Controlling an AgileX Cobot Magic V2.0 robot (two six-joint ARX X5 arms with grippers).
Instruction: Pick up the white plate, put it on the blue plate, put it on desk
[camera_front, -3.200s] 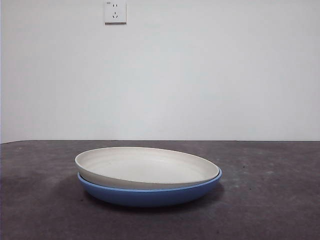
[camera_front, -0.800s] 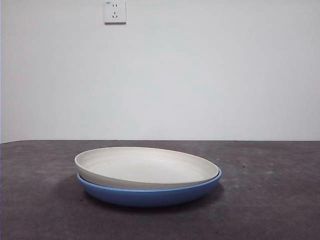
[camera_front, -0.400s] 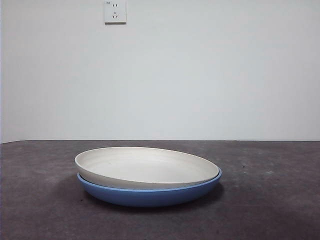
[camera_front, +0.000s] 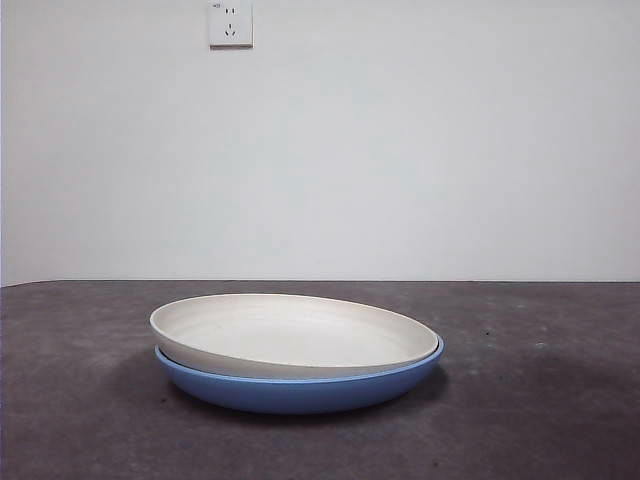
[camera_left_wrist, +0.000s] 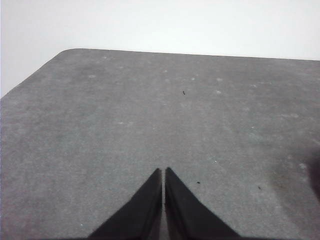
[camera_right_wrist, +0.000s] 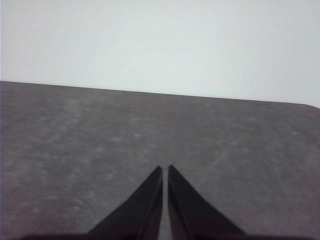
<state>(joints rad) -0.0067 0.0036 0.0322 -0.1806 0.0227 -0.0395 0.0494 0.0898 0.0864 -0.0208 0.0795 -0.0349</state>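
Note:
The white plate (camera_front: 290, 332) rests inside the blue plate (camera_front: 300, 390), slightly tilted, with its left rim riding higher. Both stand on the desk (camera_front: 540, 420) in the middle of the front view. Neither gripper shows in the front view. In the left wrist view my left gripper (camera_left_wrist: 163, 171) is shut and empty above bare desk (camera_left_wrist: 100, 125). In the right wrist view my right gripper (camera_right_wrist: 165, 168) is likewise shut and empty over bare desk (camera_right_wrist: 75, 150). Neither wrist view shows a plate.
A white wall (camera_front: 400, 150) with a power socket (camera_front: 230, 23) stands behind the desk. The desk's rounded corner (camera_left_wrist: 65, 52) shows in the left wrist view.

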